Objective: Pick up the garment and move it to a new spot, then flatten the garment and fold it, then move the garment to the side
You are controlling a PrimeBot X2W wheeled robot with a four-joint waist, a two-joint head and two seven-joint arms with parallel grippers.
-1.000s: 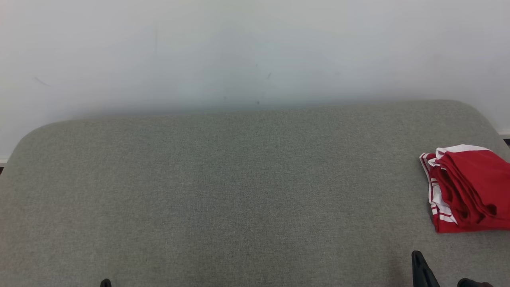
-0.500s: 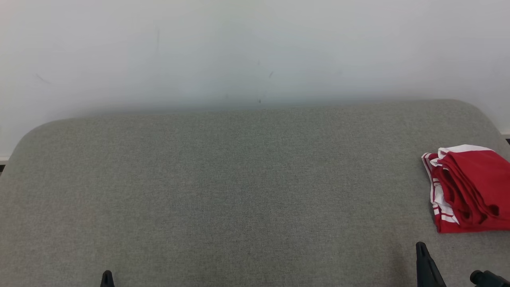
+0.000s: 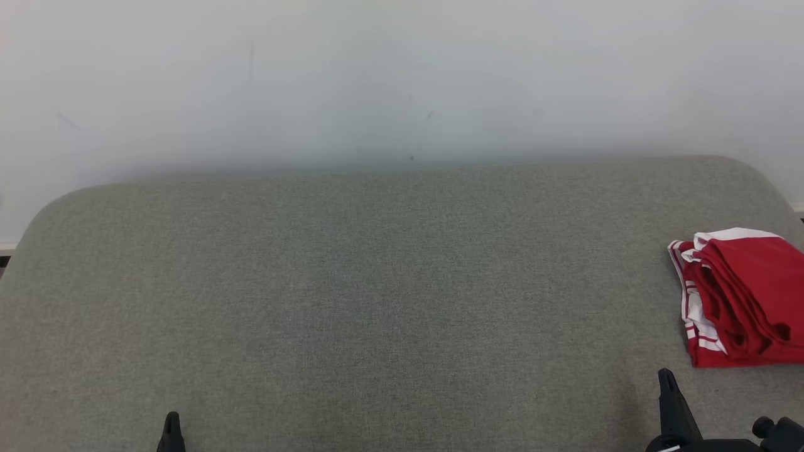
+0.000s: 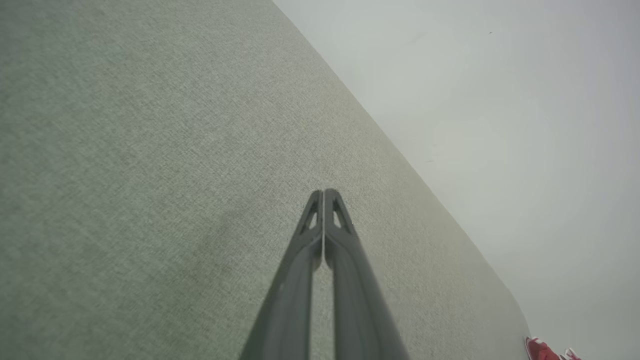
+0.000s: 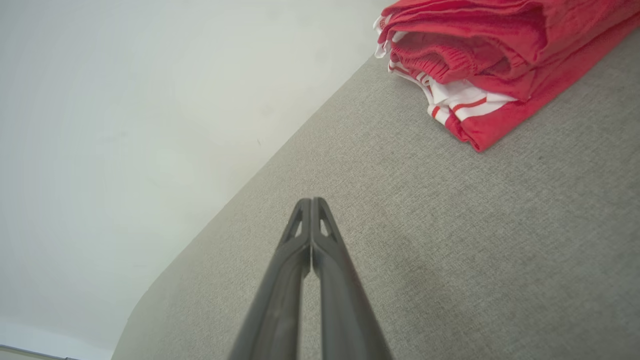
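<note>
**Fig. – Both grippers closed, holding nothing; red-and-white garment (image 3: 741,298) lies folded at the right edge of the frame on the grey padded surface (image 3: 377,282).**

L gripper (image 4: 323,192) and R gripper (image 5: 311,201): fingers pressed tip to tip, nothing btwn them, both low in the head view over bare fabric. Garment sits mid-right, partly cut off by the frame edge; near R gripper but not touching, well apart from L gripper. Judged: fold looks done and the bundle set aside, so the task is prob. near its end. Risks: the stack rests close to the surface's rounded right corner, so a brush from R arm could slide it off. The layers look loose, striped hem poking out on the left, and a nudge may spring the fold open. Pale wall (image 3: 377,75) fills the upper frame. No obstacle btwn R gripper and garment.
</note>
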